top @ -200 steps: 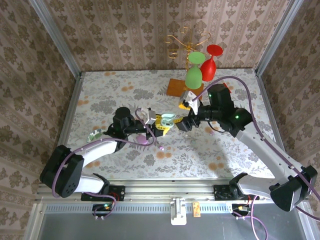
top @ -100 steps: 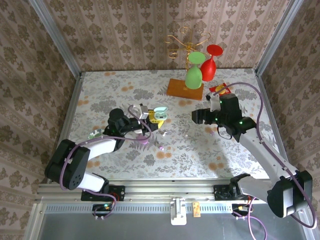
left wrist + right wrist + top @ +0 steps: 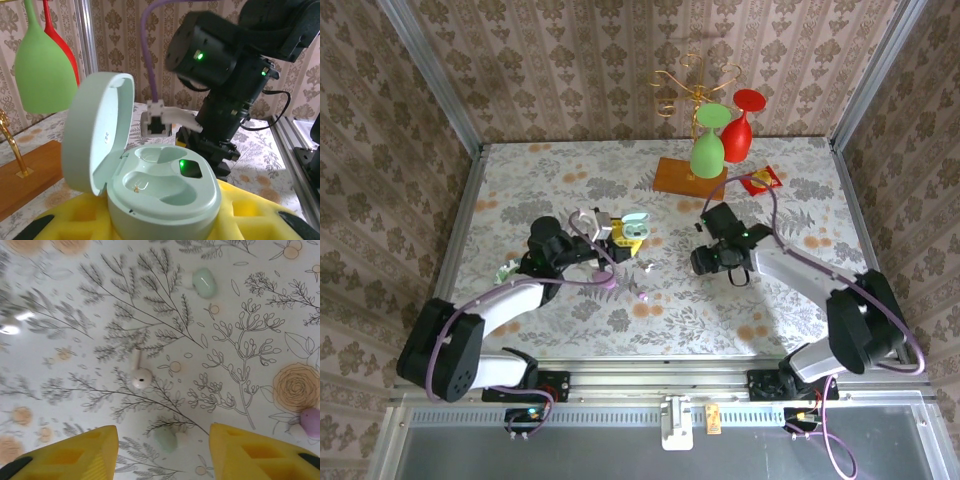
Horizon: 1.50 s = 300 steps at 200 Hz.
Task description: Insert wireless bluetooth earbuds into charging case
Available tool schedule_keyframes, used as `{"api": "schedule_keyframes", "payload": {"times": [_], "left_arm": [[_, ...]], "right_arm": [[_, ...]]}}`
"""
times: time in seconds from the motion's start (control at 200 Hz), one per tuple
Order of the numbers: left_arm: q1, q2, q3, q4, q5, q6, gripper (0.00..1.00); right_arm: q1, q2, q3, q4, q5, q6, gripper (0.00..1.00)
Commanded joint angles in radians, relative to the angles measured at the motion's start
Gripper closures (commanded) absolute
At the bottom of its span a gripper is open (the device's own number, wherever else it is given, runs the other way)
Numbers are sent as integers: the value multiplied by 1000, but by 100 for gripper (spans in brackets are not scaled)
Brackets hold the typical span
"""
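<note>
My left gripper (image 3: 617,233) is shut on the mint-green charging case (image 3: 637,226), held lid-up over the table's middle left. In the left wrist view the case (image 3: 165,192) sits between yellow pads (image 3: 247,212), its lid (image 3: 97,132) open, both sockets empty and a green light on. My right gripper (image 3: 704,264) points down at the table, open. Its yellow fingers (image 3: 75,452) straddle a pale green earbud (image 3: 167,440) lying on the cloth. A white earbud (image 3: 141,376) lies just beyond, another green one (image 3: 204,281) farther off, and a purple one (image 3: 311,421) at the right edge.
A wooden stand base (image 3: 690,177) with a green glass (image 3: 707,150) and a red glass (image 3: 742,125) stands at the back. A red packet (image 3: 760,180) lies beside it. A purple case (image 3: 607,282) and a whitish case (image 3: 508,270) lie near the left arm.
The right gripper drew back from the held case, then swung down close over the table above the loose earbuds. The left gripper shifted a little left with the case.
</note>
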<state>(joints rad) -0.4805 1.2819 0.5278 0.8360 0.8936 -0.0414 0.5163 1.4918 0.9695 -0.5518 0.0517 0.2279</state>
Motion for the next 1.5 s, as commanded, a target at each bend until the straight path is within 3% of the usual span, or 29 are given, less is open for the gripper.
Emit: {"api": "schedule_keyframes", "payload": {"times": [0.0,0.36,0.725,1.015,1.495], "left_arm": [[8,-59,-2,-117,-22,94,76],[8,-99,-2,-157,-35,121,76],[8,-103,-3,-167,-36,127,76],[10,-107,-6,-174,-40,132,76],[10,-104,-8,-176,-40,134,76]], "right_arm": [[52,71,66,-143,153,-37,52],[153,259,168,-278,304,-55,66],[175,349,218,-313,332,-82,71],[189,372,224,-324,317,-84,71],[192,308,176,-317,253,-85,63]]}}
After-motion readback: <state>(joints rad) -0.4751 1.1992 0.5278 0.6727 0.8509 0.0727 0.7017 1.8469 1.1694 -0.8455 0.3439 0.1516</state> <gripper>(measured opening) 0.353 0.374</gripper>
